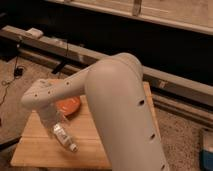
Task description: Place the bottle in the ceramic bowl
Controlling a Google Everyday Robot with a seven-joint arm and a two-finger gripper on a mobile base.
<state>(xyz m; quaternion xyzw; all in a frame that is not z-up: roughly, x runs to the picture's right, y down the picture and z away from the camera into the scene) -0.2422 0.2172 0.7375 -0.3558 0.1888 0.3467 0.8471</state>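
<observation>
Gripper near one bottle lying beside one ceramic bowl

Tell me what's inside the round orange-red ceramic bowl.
The visible part of the round orange-red ceramic bowl holds nothing; the beige robot arm covers its far side. The slim clear plastic bottle lies on the wooden table, outside it, with the claw just above.

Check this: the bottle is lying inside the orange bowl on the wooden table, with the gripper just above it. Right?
Not quite. The bottle lies on the table, outside the bowl and in front of it, toward the camera. The camera view shows this. The rest holds: the bowl is orange, the table is wooden, and the gripper hangs just above the bottle.
</observation>
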